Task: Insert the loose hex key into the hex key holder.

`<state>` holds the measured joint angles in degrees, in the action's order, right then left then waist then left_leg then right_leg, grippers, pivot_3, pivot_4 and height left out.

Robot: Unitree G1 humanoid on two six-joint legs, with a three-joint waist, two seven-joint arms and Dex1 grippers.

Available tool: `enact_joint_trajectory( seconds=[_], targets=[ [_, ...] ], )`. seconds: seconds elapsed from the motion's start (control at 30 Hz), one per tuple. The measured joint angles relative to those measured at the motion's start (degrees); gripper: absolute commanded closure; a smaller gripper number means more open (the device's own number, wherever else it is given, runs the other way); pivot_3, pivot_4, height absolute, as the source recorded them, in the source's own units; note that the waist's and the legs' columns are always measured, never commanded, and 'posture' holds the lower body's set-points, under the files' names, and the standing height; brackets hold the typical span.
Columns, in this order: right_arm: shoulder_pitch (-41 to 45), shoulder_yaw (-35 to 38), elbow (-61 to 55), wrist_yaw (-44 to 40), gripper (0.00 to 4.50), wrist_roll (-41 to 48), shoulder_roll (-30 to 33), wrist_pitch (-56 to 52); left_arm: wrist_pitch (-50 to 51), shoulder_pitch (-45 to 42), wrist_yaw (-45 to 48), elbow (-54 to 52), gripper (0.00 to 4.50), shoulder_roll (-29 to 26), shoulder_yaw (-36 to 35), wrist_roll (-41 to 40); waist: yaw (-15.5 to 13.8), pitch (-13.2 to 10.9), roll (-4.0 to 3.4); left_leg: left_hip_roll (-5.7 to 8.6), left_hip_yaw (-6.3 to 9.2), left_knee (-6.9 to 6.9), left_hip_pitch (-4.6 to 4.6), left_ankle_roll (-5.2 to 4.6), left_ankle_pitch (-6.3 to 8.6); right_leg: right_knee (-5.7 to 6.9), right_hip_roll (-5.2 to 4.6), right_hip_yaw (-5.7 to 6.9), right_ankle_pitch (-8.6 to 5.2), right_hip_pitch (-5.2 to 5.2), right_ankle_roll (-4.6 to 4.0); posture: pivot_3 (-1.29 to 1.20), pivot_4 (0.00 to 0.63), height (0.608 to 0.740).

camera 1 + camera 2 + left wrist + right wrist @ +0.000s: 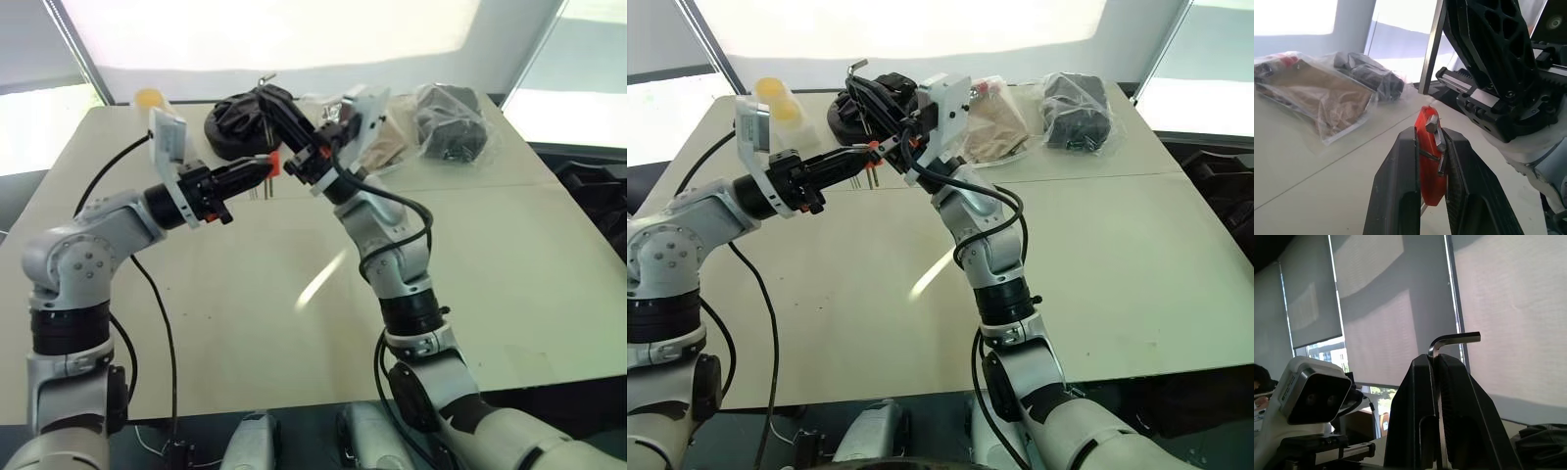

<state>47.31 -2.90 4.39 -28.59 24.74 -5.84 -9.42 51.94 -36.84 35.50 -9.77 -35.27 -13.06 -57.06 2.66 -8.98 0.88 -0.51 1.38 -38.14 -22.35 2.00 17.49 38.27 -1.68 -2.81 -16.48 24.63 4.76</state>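
left gripper (pixel 1430 161): two black fingers closed narrowly on the one small orange-red plastic hex key holder (pixel 1429 154), raised above the table.
right gripper (pixel 1436 364): two black fingers pinched shut on the one thin dark-grey metal loose hex key (pixel 1452 340); its long shank runs down between the fingers and the short bent end sticks out sideways above the tips.
holder keys: a few short metal keys (pixel 1436 134) lie along one side of the orange-red block; exact count cannot be told.
holder position: in the head view the block (pixel 273 163) sits at the left gripper's tip, just beside the right gripper (pixel 294 162), which stands at its 3 o'clock.
key position: held up in the air above the holder, apart from it.
table: one pale beige flat tabletop (pixel 509 284).
bags: two clear plastic bags at the far edge, one with brown contents (pixel 994 127), one with dark contents (pixel 1076 113) at its 3 o'clock.
black bundle: one dark crumpled heap (pixel 235 122) at 12 o'clock from the grippers.
yellow items: two round yellow pieces (pixel 776 98) in a clear box at the table's far left corner.
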Motion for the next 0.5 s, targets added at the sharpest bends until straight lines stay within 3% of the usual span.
enact_joint_trajectory(
  seconds=[0.5],
  targets=[
    [-0.1,-0.7,-0.2,-0.1,4.47,0.1,0.0,-0.4,0.4,0.1,-2.0,-0.1,4.28,0.3,-1.8,-1.8,0.0,0.0,0.0,0.0,0.0,0.0,0.0,0.01,0.0,0.0,0.0,0.0,0.0,0.0,0.0,0.0,0.15,0.74]
  ],
)
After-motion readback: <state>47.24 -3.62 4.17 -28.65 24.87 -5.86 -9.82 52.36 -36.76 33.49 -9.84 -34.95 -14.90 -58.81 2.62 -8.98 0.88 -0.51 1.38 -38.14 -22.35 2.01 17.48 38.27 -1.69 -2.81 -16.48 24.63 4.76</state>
